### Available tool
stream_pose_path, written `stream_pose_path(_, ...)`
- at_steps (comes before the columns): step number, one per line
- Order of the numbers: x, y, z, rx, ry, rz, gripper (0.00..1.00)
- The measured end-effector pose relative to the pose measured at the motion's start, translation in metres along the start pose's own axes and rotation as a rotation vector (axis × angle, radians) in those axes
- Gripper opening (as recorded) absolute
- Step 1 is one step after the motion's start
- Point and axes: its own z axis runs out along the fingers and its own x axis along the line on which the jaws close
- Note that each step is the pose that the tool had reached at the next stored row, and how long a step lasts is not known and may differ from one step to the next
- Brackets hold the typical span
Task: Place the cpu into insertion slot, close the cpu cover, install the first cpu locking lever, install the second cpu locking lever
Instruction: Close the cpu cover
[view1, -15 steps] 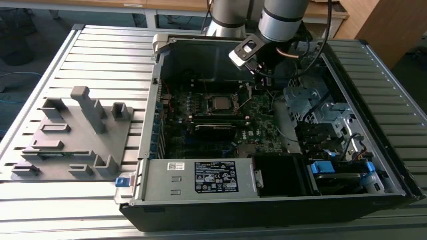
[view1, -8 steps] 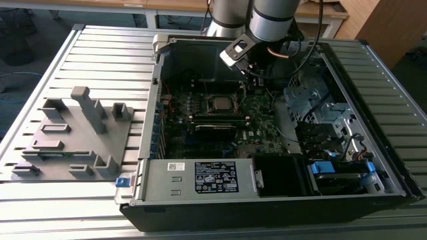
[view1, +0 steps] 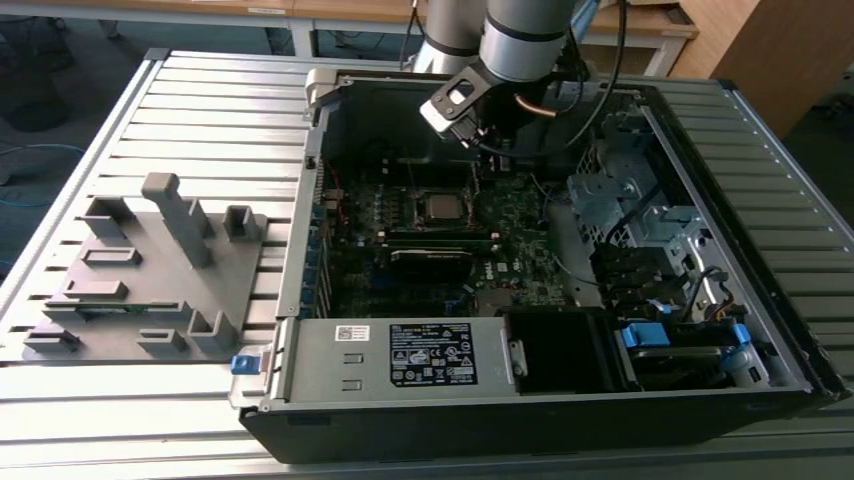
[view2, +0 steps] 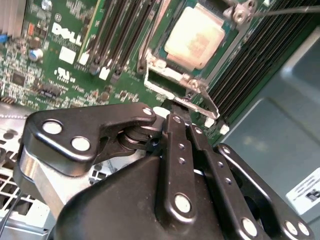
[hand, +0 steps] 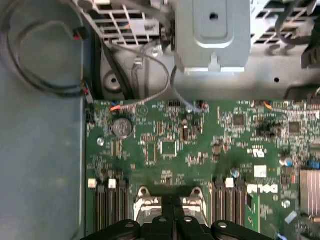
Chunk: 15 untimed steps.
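Tool: my black, link-armed tool (view2: 178, 111) has its fingers drawn together. I see nothing held between them.
Tool position: in the exterior view it hangs inside the open black computer case (view1: 561, 415), over the green motherboard (hand: 170, 145). The case stands on the slatted grey metal counter (view1: 200, 120).
Cpu: the small, flat, square chip with a dull silver-grey top (view2: 195, 37) sits in the insertion slot (view1: 419, 207), the square black socket with a silvery rim. It lies flat and square to that rim.
Cpu cover: the thin silver metal frame (view2: 166, 73) stands raised at the side of the slot by my fingertips, not down over the chip, whose top lies uncovered.
Locking lever: a thin silvery wire rod (view2: 285, 9), which I judge to be one lever, runs along the side of the slot farthest from my fingertips.
Key relation: the slot lies straight ahead of my fingertips. In the second wrist view they are just beside the near edge of the frame. I cannot tell whether they touch it.
Exterior check: the slot lies on the camera's side of my tool, close by.
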Motion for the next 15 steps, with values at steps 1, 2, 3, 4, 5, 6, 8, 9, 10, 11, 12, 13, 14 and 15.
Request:
stream_pose_path(1,0.0000,-0.0025,0.0000,-0.0003,0.0001,0.000,0.10)
stream_pose_path(2,-0.0001,-0.0051,0.0000,-0.0005,0.0001,0.001,0.10)
stream_pose_path(3,-0.0001,-0.0075,0.0000,-0.0007,0.0001,0.001,0.10)
stream_pose_path(4,-0.0001,-0.0098,-0.0001,-0.0009,0.0001,0.001,0.10)
stream_pose_path(5,-0.0001,-0.0122,-0.0001,-0.0011,0.0001,0.001,0.10)
stream_pose_path(6,-0.0002,-0.0143,-0.0001,-0.0013,0.0002,0.001,0.10)
stream_pose_path(8,-0.0003,-0.0178,-0.0001,-0.0015,0.0002,0.002,0.10)
stream_pose_path(9,-0.0003,-0.0185,-0.0001,-0.0016,0.0001,0.002,0.10)
stream_pose_path(10,-0.0003,-0.0186,-0.0001,-0.0015,0.0001,0.002,0.10)
stream_pose_path(11,-0.0003,-0.0187,-0.0001,-0.0015,0.0001,0.002,0.10)
stream_pose_path(12,-0.0003,-0.0187,-0.0001,-0.0015,0.0001,0.002,0.10)
stream_pose_path(13,-0.0003,-0.0187,-0.0001,-0.0015,0.0001,0.002,0.10)
stream_pose_path(14,-0.0003,-0.0188,-0.0001,-0.0015,0.0001,0.002,0.10)
stream_pose_path(15,-0.0003,-0.0188,-0.0001,-0.0015,0.0001,0.002,0.10)
